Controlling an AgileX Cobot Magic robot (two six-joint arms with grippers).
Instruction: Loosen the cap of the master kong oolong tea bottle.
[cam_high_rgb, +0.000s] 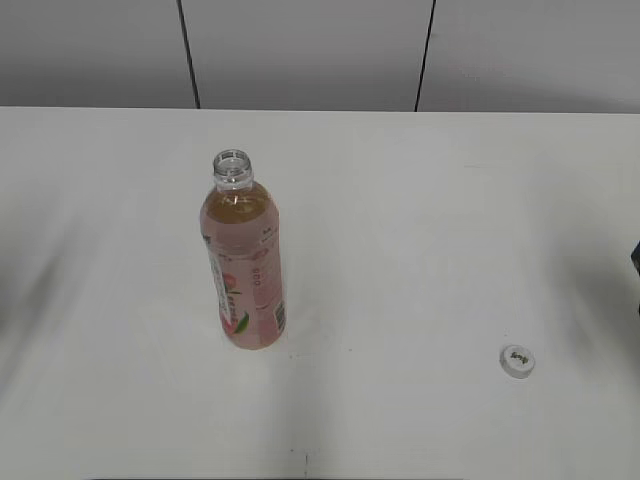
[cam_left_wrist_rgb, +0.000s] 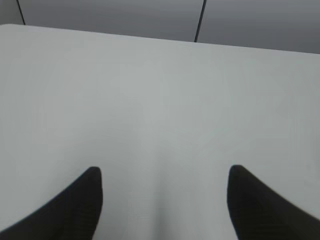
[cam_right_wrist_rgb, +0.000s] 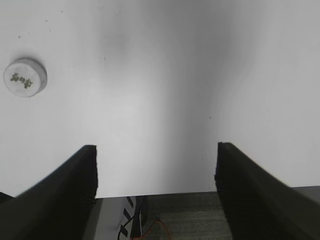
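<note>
The master kong oolong tea bottle (cam_high_rgb: 245, 270) stands upright left of the table's middle, its neck open with no cap on it. The white cap (cam_high_rgb: 517, 360) lies flat on the table at the front right, apart from the bottle; it also shows in the right wrist view (cam_right_wrist_rgb: 25, 77) at the upper left. My left gripper (cam_left_wrist_rgb: 164, 172) is open and empty over bare table. My right gripper (cam_right_wrist_rgb: 156, 150) is open and empty above the table's edge, right of the cap. Neither gripper's jaws show in the exterior view.
The white table (cam_high_rgb: 420, 220) runs back to a grey panelled wall (cam_high_rgb: 300, 50). The right wrist view shows the table edge with dark floor and cables (cam_right_wrist_rgb: 150, 220) below. A dark piece of the right arm (cam_high_rgb: 636, 255) shows at the exterior view's right edge.
</note>
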